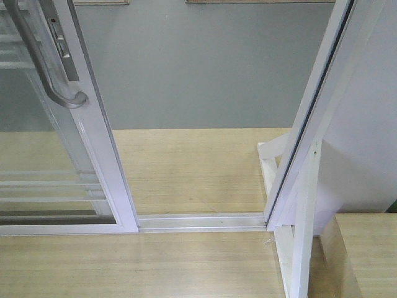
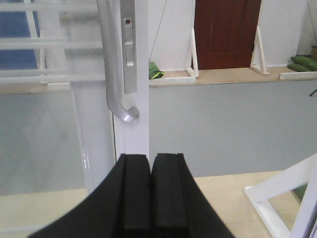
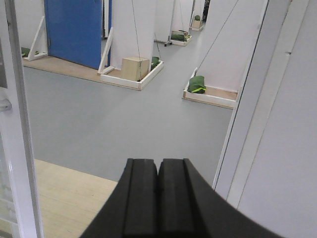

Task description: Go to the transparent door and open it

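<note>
The transparent door [image 1: 93, 133], clear glass in a glossy white frame with thin white bars, stands slid to the left in the front view, leaving a wide gap to the white frame post [image 1: 310, 118]. Its curved grey handle [image 1: 46, 68] is on the right stile. In the left wrist view the handle [image 2: 115, 79] and stile [image 2: 136, 124] are just ahead of my left gripper [image 2: 151, 158], which is shut and empty, a little below the handle's lower end. My right gripper [image 3: 158, 163] is shut and empty, facing the gap; the door stile [image 3: 20, 148] is at its left.
A metal floor track [image 1: 198, 220] runs across the wooden floor between door and post. A white brace [image 1: 291, 248] props the post at right. Beyond lie grey floor, a blue door [image 3: 74, 29], a dark red door [image 2: 225, 32], a cardboard box [image 3: 134, 68] and green bags [image 3: 196, 84].
</note>
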Tool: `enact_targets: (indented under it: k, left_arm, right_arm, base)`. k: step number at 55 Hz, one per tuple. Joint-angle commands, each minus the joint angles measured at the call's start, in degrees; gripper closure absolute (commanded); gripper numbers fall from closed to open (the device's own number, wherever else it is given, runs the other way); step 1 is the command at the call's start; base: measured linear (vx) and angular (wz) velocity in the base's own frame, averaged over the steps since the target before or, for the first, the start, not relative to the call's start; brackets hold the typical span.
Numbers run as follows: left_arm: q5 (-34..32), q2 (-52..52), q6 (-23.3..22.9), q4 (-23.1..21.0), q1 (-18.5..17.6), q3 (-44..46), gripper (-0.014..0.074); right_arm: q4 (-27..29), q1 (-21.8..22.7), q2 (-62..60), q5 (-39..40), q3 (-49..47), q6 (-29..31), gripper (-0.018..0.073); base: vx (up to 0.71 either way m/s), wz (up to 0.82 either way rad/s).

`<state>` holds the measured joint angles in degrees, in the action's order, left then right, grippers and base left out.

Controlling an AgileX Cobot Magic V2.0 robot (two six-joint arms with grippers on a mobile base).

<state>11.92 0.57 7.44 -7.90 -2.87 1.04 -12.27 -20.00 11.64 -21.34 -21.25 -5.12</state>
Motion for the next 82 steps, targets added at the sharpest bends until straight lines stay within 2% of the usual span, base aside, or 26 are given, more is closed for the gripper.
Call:
enact_targets:
  k: [1, 5, 65, 70, 75, 78, 82]
  left_arm:
    - [-7.94, 0.94, -0.23, -1.64, 0.19, -2.00, 0.0596]
    - [-5.74, 0.94, 1.40, -0.78, 0.19, -1.23, 0.0596]
    - [-5.67, 0.88, 1.25, -0.84, 0.19, -1.29, 0.0596]
    - [-5.67, 0.88, 1.25, -0.84, 0.19, -1.29, 0.0596]
    - [-5.67, 0.88, 1.25, -0.84, 0.19, -1.29, 0.0596]
    - [-5.67, 0.88, 1.25, -0.84, 0.19, -1.29, 0.0596]
    - [-5.67, 0.88, 1.25, -0.84, 0.19, -1.29, 0.0596]
  right_arm:
    - [-1.03, 0.14, 0.68, 4.56, -1.57, 0.05, 0.0565]
    - [-1.03, 0.14, 0.68, 4.61, -1.57, 0.05, 0.0565]
    - [-0.67, 0.14, 0.68, 4.38, -1.54, 0.05, 0.0565]
    - [2.68, 0.14, 0.68, 5.32, -0.64, 1.03, 0.0565]
    - [11.40, 0.14, 0.56, 6.47, 1.50, 5.73, 0.0565]
    - [14.46, 0.14, 0.30, 7.60, 3.21, 9.00, 0.0565]
    - [16.21, 0.14, -1.04, 9.71, 6.85, 10.74, 0.0565]
  base:
    - [0.00, 0.00]
    - [0.00, 0.00]
    - [0.00, 0.00]
    - [0.00, 0.00]
    - [0.00, 0.00]
    - [0.00, 0.00]
    - [0.00, 0.00]
